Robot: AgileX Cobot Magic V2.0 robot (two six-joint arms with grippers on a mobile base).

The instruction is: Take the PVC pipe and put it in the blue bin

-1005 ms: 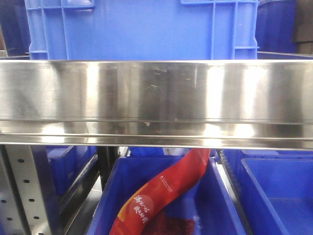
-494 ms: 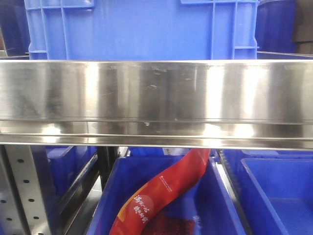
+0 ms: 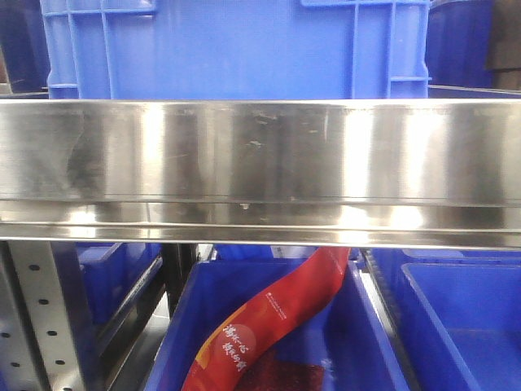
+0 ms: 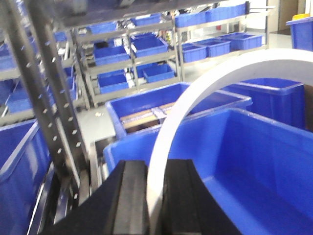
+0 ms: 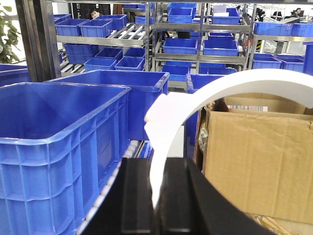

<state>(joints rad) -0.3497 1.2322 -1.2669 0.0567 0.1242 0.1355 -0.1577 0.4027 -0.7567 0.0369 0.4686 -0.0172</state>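
My left end effector [image 4: 156, 196] pinches a curved white PVC pipe [image 4: 195, 93] at lower centre; it arches to the upper right above a blue bin [image 4: 259, 147]. My right end effector [image 5: 157, 196] grips a white curved pipe [image 5: 234, 83] too (cardboard box [image 5: 259, 161] at lower right).

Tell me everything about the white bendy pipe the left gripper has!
The white pipe looks like smooth, matte plastic bent into a wide arc. Its lower end is pinched in the left gripper, between black fingers. It rises, then curves right out of the picture, so its far end is hidden. An open blue bin shows below and behind it.
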